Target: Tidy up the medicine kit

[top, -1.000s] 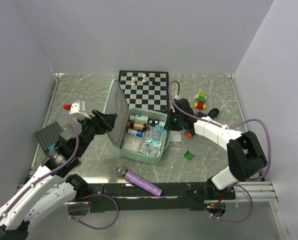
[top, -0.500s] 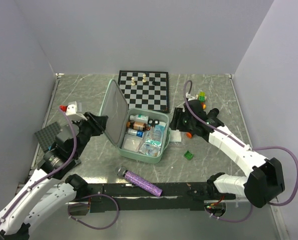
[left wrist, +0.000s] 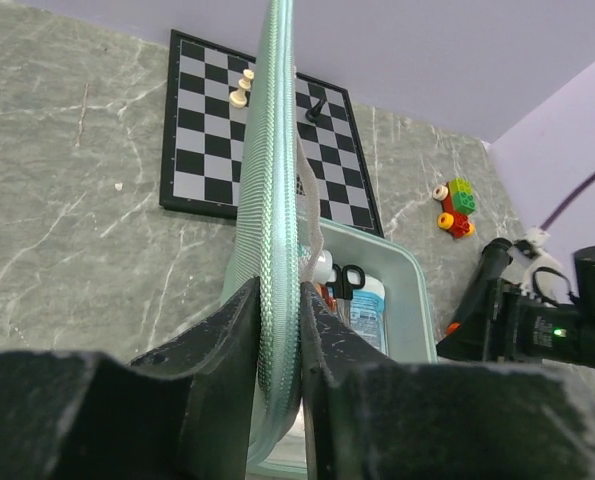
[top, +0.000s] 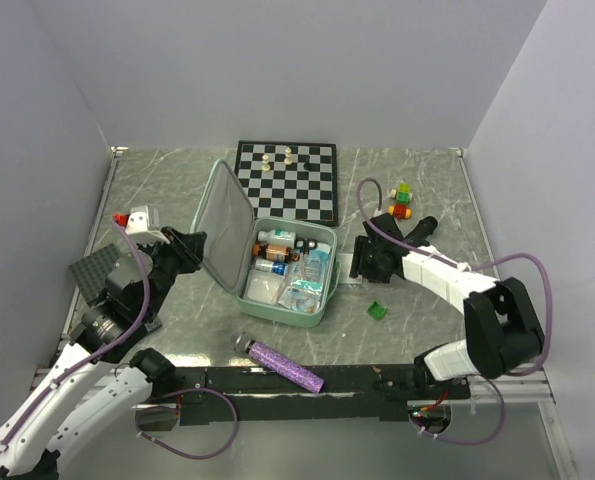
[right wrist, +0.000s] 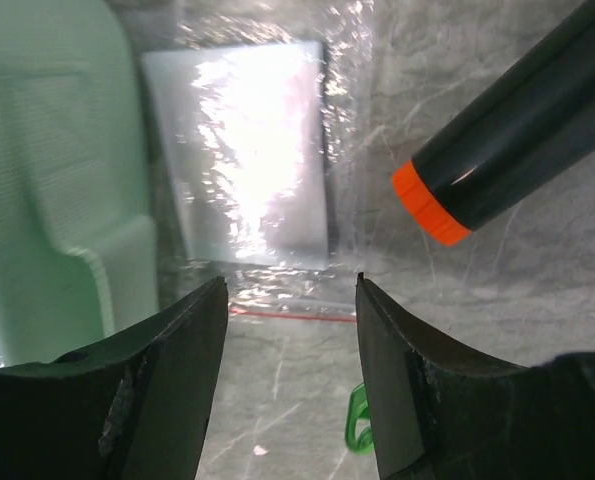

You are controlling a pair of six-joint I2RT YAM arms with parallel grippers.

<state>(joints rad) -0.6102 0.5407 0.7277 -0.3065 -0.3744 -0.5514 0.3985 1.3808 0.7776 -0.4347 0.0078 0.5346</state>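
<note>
At table centre, the medicine kit (top: 282,314) lies open, its lid newly gripped.
Top view: left gripper (top: 191,245) has closed on the raised lid (top: 222,220). Left wrist: fingers (left wrist: 217,340) pinch its rim. Right wrist: right gripper (right wrist: 289,290), widened and empty, hangs over a clear sachet (right wrist: 242,160), probably the next item to pack.

Grey marbled tabletop (top: 177,190) between pale lavender walls (top: 277,70)

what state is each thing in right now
medicine kit: open, full of supplies
lid: raised near upright
left hand: shut on the lid's edge
clear packet: flat on the table, outside the kit
right hand: open, empty, above the clear packet
black flashlight: lying on the table
chessboard: flat, few pieces standing
</note>
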